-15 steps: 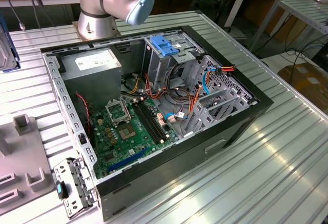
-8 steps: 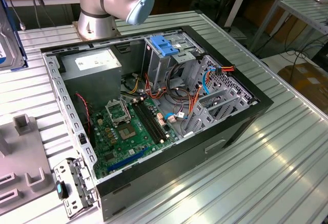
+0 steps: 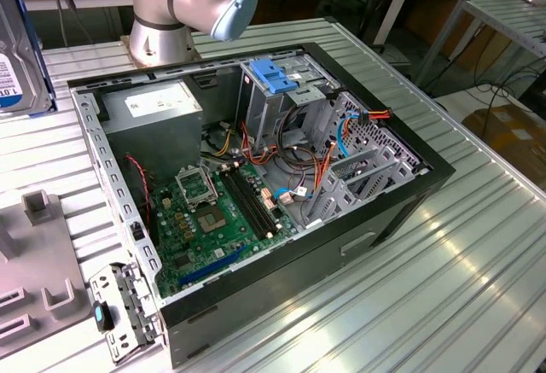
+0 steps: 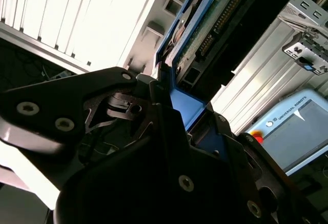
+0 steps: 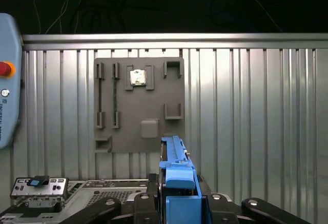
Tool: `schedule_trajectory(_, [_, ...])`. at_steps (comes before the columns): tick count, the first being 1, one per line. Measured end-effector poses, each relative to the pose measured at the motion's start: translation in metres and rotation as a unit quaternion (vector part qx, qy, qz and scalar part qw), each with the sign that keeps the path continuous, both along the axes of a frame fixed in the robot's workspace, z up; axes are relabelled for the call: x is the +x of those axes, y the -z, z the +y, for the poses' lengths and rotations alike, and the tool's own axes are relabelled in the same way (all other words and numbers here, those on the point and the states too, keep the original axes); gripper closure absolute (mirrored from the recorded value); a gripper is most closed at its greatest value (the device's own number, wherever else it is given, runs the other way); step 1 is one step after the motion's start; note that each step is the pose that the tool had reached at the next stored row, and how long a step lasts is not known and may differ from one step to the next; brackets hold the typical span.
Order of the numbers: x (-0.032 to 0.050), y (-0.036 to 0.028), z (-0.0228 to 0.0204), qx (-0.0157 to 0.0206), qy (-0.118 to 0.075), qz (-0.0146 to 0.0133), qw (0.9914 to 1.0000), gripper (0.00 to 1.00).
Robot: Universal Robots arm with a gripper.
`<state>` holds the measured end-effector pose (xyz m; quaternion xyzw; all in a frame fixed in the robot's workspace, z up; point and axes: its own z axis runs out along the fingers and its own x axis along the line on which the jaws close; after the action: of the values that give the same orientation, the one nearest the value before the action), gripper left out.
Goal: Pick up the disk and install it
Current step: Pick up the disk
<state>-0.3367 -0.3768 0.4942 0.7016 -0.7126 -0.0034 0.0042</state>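
The pick-up looks done. The disk (image 3: 15, 44) is held upright, off the exterior view's left of the open computer case (image 3: 256, 185). In the first wrist view the jaws are clamped on its blue rail (image 5: 177, 180), above the ribbed tabletop (image 5: 256, 111). Installing is left: the disk is outside the case, well apart from the drive cage (image 3: 273, 108) inside it.

disk (image 3: 15, 40): mostly cut off at the exterior view's left edge
arm (image 3: 192, 2): upper links beyond the top edge
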Motion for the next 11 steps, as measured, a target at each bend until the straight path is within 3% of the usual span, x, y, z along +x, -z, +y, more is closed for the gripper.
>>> schedule_trajectory(6, [0.0027, 0.0002, -0.0067, 0.0000, 0.000, 0.0000, 1.00000, 0.63])
schedule_trajectory(11, [0.0191, 0.0005, -0.0083, -0.0001, 0.000, 0.0001, 1.00000, 0.63])
